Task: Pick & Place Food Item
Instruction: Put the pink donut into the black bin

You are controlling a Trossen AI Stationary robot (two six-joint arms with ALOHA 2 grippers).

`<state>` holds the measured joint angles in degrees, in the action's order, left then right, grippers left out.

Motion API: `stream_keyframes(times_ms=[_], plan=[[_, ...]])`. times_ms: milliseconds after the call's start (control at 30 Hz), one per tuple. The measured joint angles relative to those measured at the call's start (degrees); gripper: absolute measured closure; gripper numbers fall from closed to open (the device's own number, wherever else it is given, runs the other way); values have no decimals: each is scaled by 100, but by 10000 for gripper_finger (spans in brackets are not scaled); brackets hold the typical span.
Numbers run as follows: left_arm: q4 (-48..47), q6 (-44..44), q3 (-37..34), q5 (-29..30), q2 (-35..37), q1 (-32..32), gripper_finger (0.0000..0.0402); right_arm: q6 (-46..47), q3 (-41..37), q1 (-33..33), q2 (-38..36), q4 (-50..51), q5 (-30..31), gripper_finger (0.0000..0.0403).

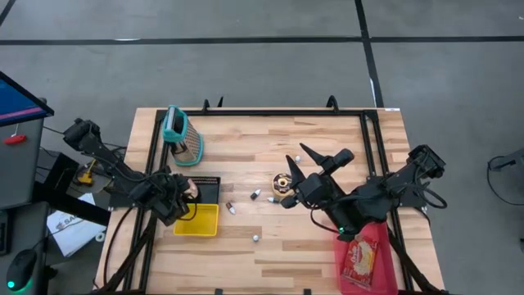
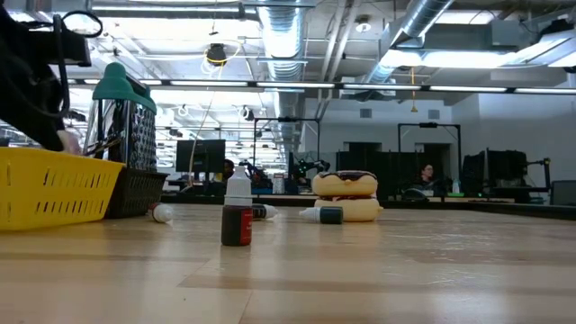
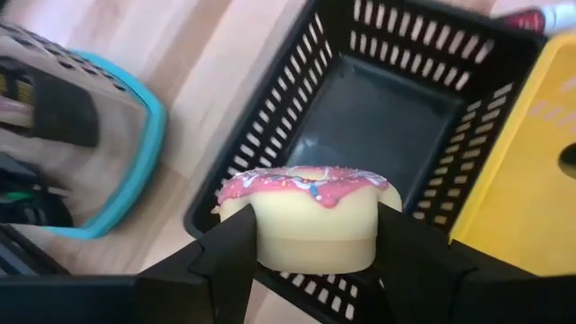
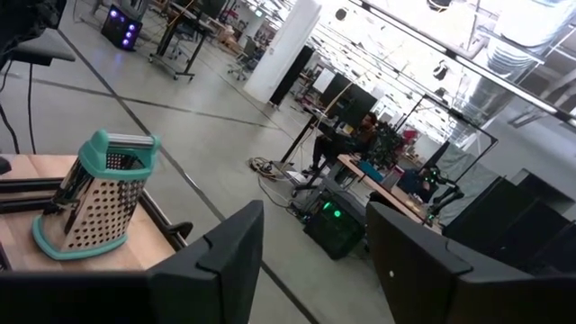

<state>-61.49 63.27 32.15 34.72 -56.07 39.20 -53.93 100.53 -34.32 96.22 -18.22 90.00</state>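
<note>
A pale donut with pink icing hangs over the left rim of a black slotted basket, with my left gripper shut on it. In the low view only a pink bit of the donut shows under that gripper. A yellow basket stands against the black basket on its near side. A chocolate-iced donut lies on top of another donut at the table's middle. My right gripper stands open and raised above the table, right of that donut, with nothing between its fingers. My left gripper pinches the pink donut by two opposite sides between its two fingers. The fingers slant down from above, from the table's left. The donut is lifted clear above the black basket, icing side up and a little tilted.
A metal grater with a teal handle stands at the far left. Small dropper bottles lie scattered around the table's middle, and one stands upright. A red snack bag lies at the near right corner.
</note>
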Motion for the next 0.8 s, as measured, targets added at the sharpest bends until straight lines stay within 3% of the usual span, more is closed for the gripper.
stream_keyframes(times_ms=[400,800], plan=[[55,492,-18,-371,7,0,160,0,0,62,-6,2,0,216],[-89,1097,-15,-360,8,-7,158,0,0,63,-6,7,0,216]])
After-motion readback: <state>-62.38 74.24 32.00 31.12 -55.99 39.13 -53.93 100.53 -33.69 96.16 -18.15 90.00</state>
